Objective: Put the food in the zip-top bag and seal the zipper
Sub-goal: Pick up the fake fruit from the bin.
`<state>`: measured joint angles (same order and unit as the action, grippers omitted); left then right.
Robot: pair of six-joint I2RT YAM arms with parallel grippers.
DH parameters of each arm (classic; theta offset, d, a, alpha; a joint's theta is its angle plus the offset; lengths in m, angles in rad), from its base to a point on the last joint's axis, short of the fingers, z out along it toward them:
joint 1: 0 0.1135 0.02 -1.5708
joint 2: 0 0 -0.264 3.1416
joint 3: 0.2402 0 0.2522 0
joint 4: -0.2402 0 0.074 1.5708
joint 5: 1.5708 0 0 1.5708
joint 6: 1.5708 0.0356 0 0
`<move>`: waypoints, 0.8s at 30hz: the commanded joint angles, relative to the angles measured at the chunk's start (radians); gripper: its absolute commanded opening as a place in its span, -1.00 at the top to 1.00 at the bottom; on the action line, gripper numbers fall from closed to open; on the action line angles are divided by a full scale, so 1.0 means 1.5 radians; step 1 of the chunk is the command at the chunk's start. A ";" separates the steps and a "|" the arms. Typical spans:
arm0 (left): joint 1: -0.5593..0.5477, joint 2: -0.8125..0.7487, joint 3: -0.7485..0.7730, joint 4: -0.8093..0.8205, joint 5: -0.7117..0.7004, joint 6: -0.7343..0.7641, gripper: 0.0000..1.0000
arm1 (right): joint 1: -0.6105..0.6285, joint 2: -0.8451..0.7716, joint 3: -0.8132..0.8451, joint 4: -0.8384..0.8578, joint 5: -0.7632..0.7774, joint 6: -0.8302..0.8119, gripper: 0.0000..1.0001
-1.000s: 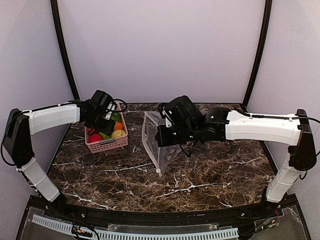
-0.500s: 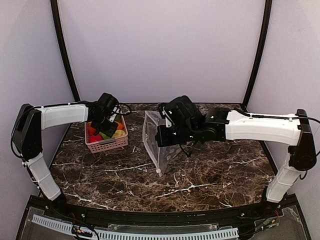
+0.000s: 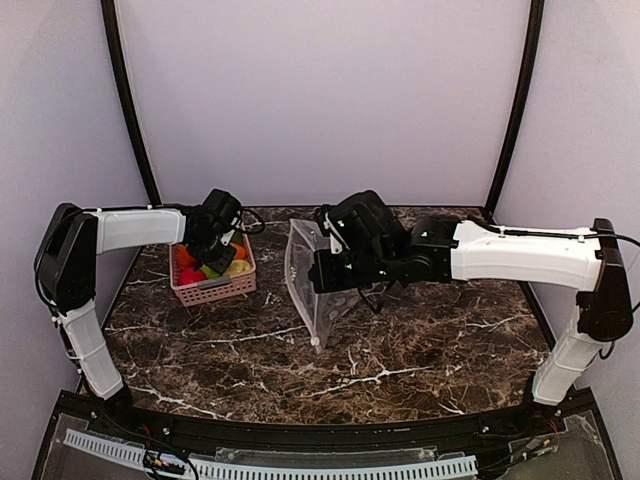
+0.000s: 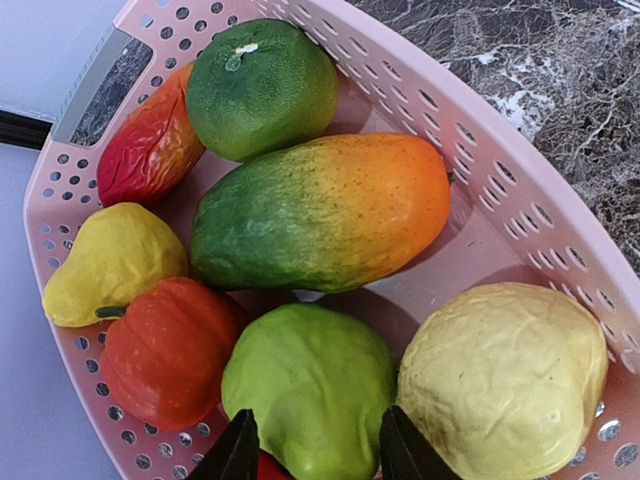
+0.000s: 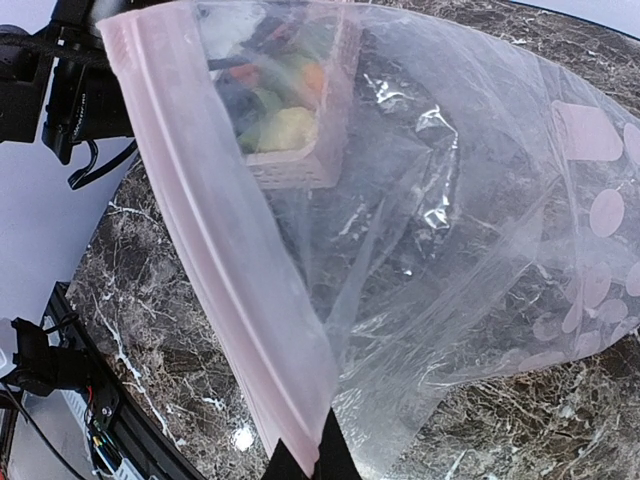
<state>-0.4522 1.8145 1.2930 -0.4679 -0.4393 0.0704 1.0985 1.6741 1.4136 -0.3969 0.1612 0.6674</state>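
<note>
The food lies in a pink basket [image 4: 480, 130]: a light green fruit [image 4: 310, 390], a bumpy yellow one [image 4: 500, 380], a green-orange mango [image 4: 320, 210], a dark green orange [image 4: 262, 88], a yellow pear [image 4: 110, 262] and red pieces. My left gripper [image 4: 315, 455] reaches down into the basket, its fingers [image 4: 238, 450] against both sides of the light green fruit. The zip-top bag [image 3: 318, 285] hangs upright at mid-table, empty. My right gripper [image 5: 310, 462] is shut on the bag's pink zipper [image 5: 220, 250] strip, holding the mouth up.
The pink basket [image 3: 213, 287] stands at the back left of the marble table, a short way left of the bag. Through the bag's clear plastic [image 5: 450, 200] the basket and the left arm's black wrist [image 5: 60, 90] show beyond it.
My left gripper has shifted a little right and deeper over the basket, and its jaws have narrowed around the green fruit. The right arm and the bag have not moved.
</note>
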 commanded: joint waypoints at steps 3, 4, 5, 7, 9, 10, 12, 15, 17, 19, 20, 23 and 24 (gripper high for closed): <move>0.010 0.005 0.009 0.001 -0.027 0.009 0.30 | -0.003 -0.007 0.005 0.019 0.001 0.000 1.00; 0.010 0.005 0.010 0.000 -0.026 0.008 0.34 | -0.004 -0.006 0.006 0.019 0.001 0.000 1.00; 0.011 0.004 0.010 0.000 -0.025 0.007 0.36 | -0.003 -0.006 0.006 0.020 0.000 0.000 1.00; 0.011 0.004 0.011 -0.001 -0.023 0.005 0.40 | -0.003 -0.005 0.007 0.021 0.000 0.000 1.00; 0.011 0.002 0.013 -0.005 -0.018 0.001 0.47 | -0.003 -0.005 0.007 0.020 0.000 0.000 1.00; 0.010 0.001 0.015 -0.008 -0.013 -0.001 0.52 | -0.003 -0.004 0.007 0.020 0.000 0.001 1.00; 0.011 -0.011 0.016 -0.009 -0.004 -0.009 0.58 | -0.003 -0.005 0.006 0.020 0.001 0.001 1.00; 0.011 -0.027 0.011 -0.006 0.005 -0.015 0.58 | -0.003 -0.006 0.006 0.020 0.002 0.001 1.00; 0.011 -0.033 0.009 -0.010 0.013 -0.015 0.50 | -0.003 -0.005 0.006 0.020 0.002 0.001 1.00; 0.011 -0.031 0.011 -0.017 0.025 -0.016 0.39 | -0.003 -0.004 0.007 0.020 0.001 0.001 1.00; 0.011 -0.029 0.013 -0.023 0.031 -0.017 0.36 | -0.004 -0.003 0.007 0.019 0.001 0.002 1.00; 0.012 -0.021 0.021 -0.037 0.044 -0.020 0.21 | -0.003 -0.002 0.007 0.019 0.000 0.002 1.00; 0.012 -0.018 0.022 -0.042 0.044 -0.020 0.19 | -0.003 -0.002 0.007 0.019 0.000 0.003 1.00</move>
<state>-0.4412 1.8145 1.2976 -0.4732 -0.4095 0.0521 1.0985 1.6745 1.4136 -0.3962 0.1608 0.6674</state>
